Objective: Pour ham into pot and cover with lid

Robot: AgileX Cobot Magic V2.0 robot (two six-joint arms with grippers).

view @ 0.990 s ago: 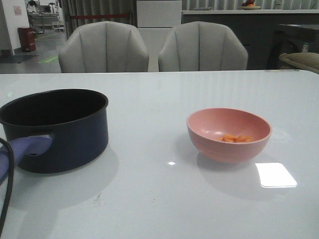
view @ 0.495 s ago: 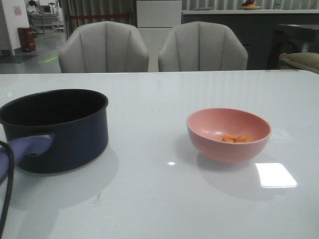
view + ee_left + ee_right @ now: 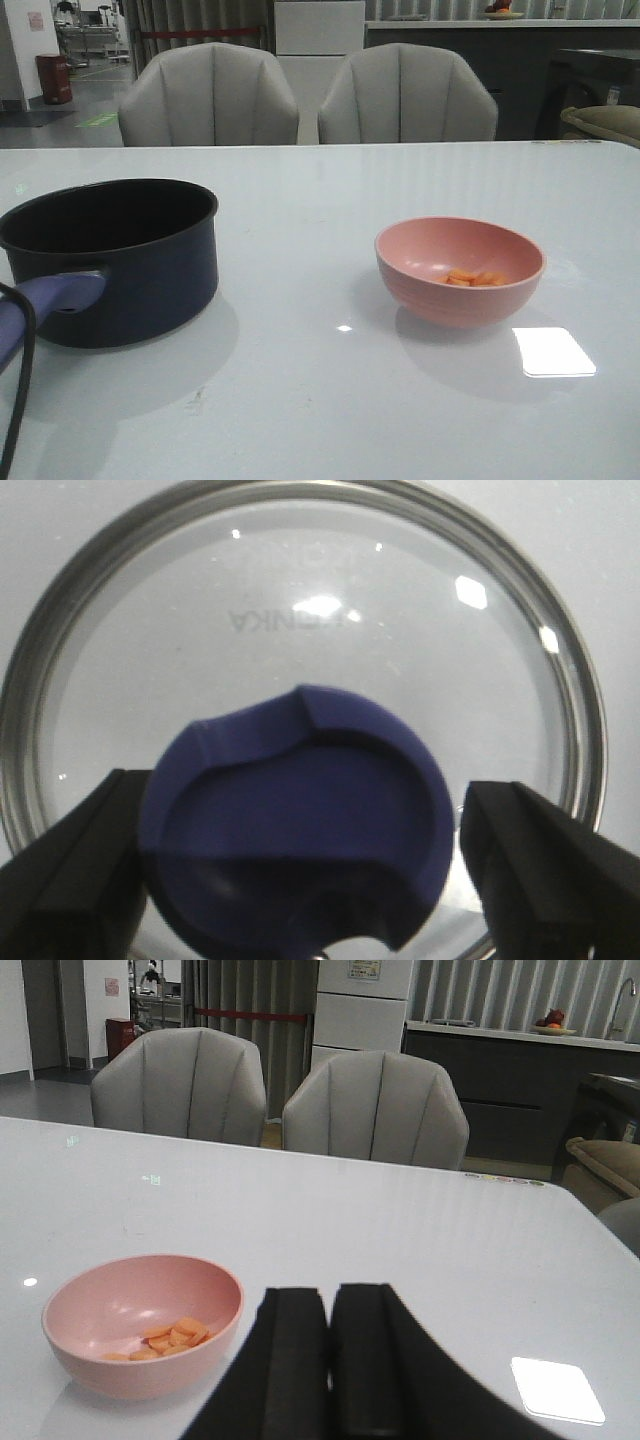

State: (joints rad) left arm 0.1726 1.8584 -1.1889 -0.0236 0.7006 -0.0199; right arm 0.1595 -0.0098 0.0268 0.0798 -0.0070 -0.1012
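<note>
The dark navy pot [image 3: 130, 270] stands on the left of the table, its blue-purple handle [image 3: 50, 297] pointing toward me. The ham [image 3: 474, 278] is a few orange-pink cubes in the pink bowl [image 3: 460, 290] on the right. In the right wrist view the bowl [image 3: 110, 1360] with the ham [image 3: 172, 1337] is beside my right gripper [image 3: 328, 1305], which is shut and empty. In the left wrist view my left gripper [image 3: 300, 785] is open just above the glass lid [image 3: 320, 610]. Its fingers [image 3: 70, 865] stand on either side of the blue-purple knob [image 3: 300, 850]. Neither gripper shows in the front view.
A black cable [image 3: 18, 390] hangs at the front left edge beside the pot handle. Two grey chairs [image 3: 300, 95] stand behind the table's far edge. A bright light reflection [image 3: 553, 351] lies on the table in front of the bowl.
The black cable at the left edge has shifted slightly. The pot, bowl and ham have not moved.
</note>
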